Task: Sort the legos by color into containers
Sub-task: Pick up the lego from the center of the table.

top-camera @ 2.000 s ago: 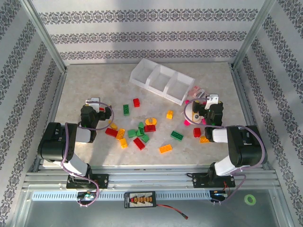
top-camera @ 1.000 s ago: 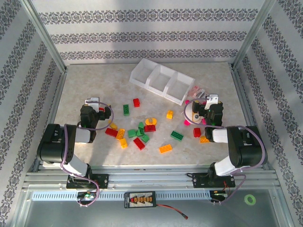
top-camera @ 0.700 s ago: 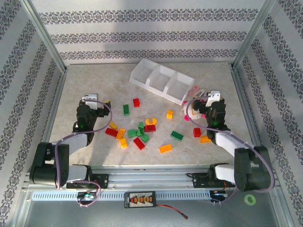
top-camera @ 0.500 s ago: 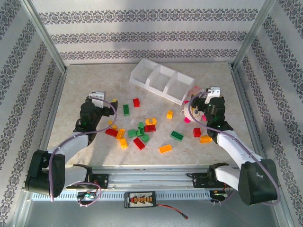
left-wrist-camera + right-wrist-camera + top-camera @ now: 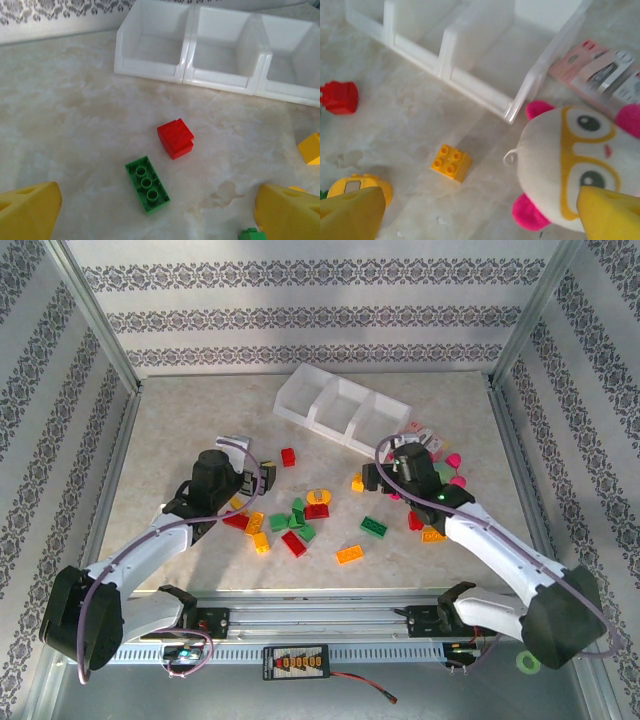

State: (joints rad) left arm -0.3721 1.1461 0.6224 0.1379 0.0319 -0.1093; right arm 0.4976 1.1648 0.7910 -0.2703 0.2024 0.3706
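**Both arms reach in over scattered bricks; tray empty**

Since two seconds ago both arms have stretched forward from the near corners toward the middle of the table [image 5: 180,420]. The bricks and the tray lie where they did.

The left tool [image 5: 157,212] is held well above the table with its yellow fingers [image 5: 30,207] wide apart and nothing between them. Just ahead of it lie a green brick [image 5: 146,184] and, a little farther on, a red brick [image 5: 175,137], the two close but apart, with bare table on to the tray.

The right tool [image 5: 480,217] is spread just as wide and also holds nothing. An orange brick [image 5: 451,161] lies ahead of it. A round white plush toy [image 5: 575,165] with pink ears and yellow goggles sits just beside the tool's right finger, near the tray's end corner. From above, the right arm lies across much of this toy.

The remaining legos [image 5: 300,515], in red, green and orange, are strewn over the middle of the table, well short of the tray.

The tray [image 5: 147,67] is translucent white, three joined compartments in a row, set at a slant toward the far side. All three compartments look empty.

A pink packet [image 5: 600,65] with a clear front lies beside the tray's right end. Its print is too small to read.

A green ring [image 5: 527,661] rests on the near ledge, off the table.
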